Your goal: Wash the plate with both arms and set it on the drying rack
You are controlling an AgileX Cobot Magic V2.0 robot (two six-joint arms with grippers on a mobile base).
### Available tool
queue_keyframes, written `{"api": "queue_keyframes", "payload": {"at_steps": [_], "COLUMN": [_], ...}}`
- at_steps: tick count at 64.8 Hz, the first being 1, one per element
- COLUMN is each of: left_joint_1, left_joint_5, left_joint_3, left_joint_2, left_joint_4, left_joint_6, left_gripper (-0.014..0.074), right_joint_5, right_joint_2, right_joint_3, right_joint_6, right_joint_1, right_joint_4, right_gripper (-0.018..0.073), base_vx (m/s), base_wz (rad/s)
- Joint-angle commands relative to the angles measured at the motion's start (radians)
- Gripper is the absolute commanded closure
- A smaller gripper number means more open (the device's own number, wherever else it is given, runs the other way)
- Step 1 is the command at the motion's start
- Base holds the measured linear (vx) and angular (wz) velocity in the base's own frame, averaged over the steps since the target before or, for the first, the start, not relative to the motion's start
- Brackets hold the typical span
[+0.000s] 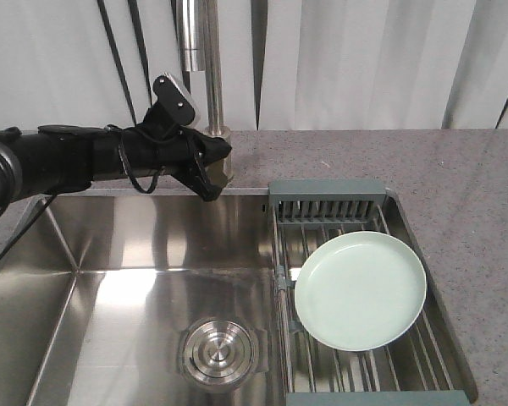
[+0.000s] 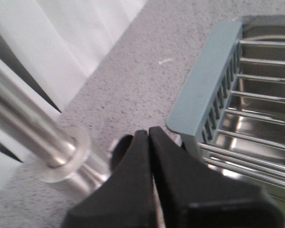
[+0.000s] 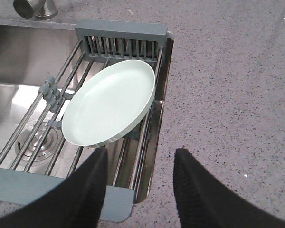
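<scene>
No readable text, labels, brands, numbers or signs showing on anything, in any view

Steel sink point(image 1: 152, 245) with round drain point(image 1: 219, 352); chrome faucet point(image 1: 205, 68) behind; speckled grey countertop point(image 1: 457, 169); white curtain point(image 1: 364, 59)

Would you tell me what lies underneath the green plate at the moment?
The plate rests on the metal rods of the drying rack, which spans the steel sink. The rods directly beneath the plate are covered, so their state cannot be seen.
</scene>
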Motion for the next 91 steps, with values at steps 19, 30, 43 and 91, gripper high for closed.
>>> {"api": "queue_keyframes", "payload": {"at_steps": [19, 30, 43, 91], "left_joint_1": [0.013, 0.013, 0.013, 0.113], "left_joint_5": [-0.186, -0.198, -0.191, 0.166], "left_joint_3": [-0.038, -0.038, -0.038, 0.093], "left_joint_2": [-0.172, -0.254, -0.364, -0.744], "left_joint_4": [-0.082, 0.007, 0.343, 1.445], "left_joint_6": [-0.094, -0.256, -0.648, -1.821], "left_gripper": [0.0603, 0.0603, 0.0603, 0.0603], "right_joint_5": [-0.065, -0.066, -0.066, -0.065], "right_joint_2": [0.009, 0.009, 0.009, 0.009], "right_joint_3": [-0.027, -0.027, -0.027, -0.027], "right_joint_6": [-0.008, -0.008, -0.008, -0.008], "right_joint_1": [-0.001, -0.001, -0.001, -0.001], "right_joint_4": [-0.003, -0.003, -0.003, -0.003], "right_gripper": [0.0230, 0.0230, 0.0230, 0.0230], "base_vx": [0.00, 0.00, 0.00, 0.00], "base_wz": [0.00, 0.00, 0.00, 0.00]}}
